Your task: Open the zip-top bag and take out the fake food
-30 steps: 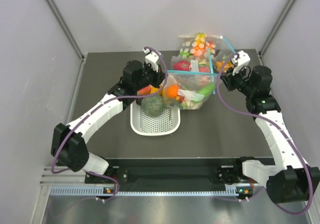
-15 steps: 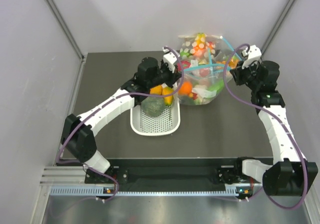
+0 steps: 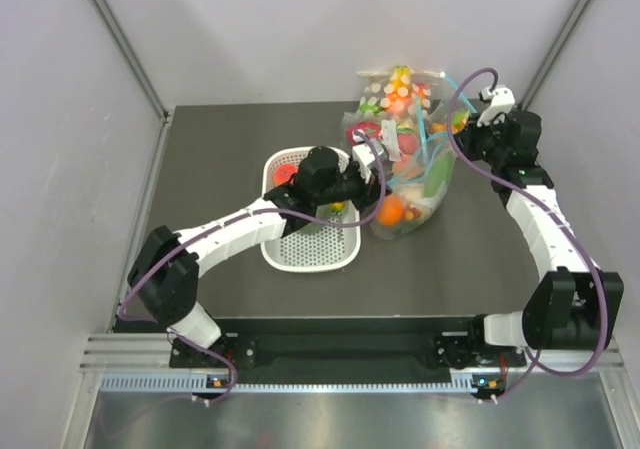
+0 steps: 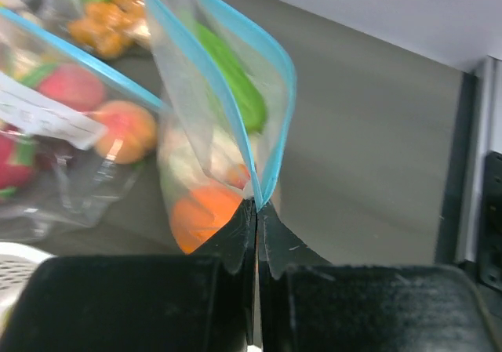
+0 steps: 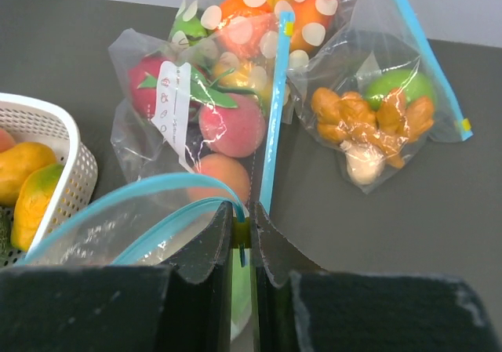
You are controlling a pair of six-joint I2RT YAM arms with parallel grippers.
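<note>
Left hand and right hand each pinch the bag's zip strip.
Bag is held between them above the surface, just right of the basket, mouth partly parted, orange fruit and green vegetable inside. Opening step, I judge; next, spread the lips wider, then free one hand to reach in.

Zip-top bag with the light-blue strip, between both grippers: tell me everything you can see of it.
The clear, floppy plastic zip-top bag sags onto the dark table, right of the white basket. Its light-blue zip strip is parted, so the mouth gapes. The left gripper and right gripper each pinch the strip, at opposite ends. Inside are a round orange fruit and a long green vegetable.
</note>
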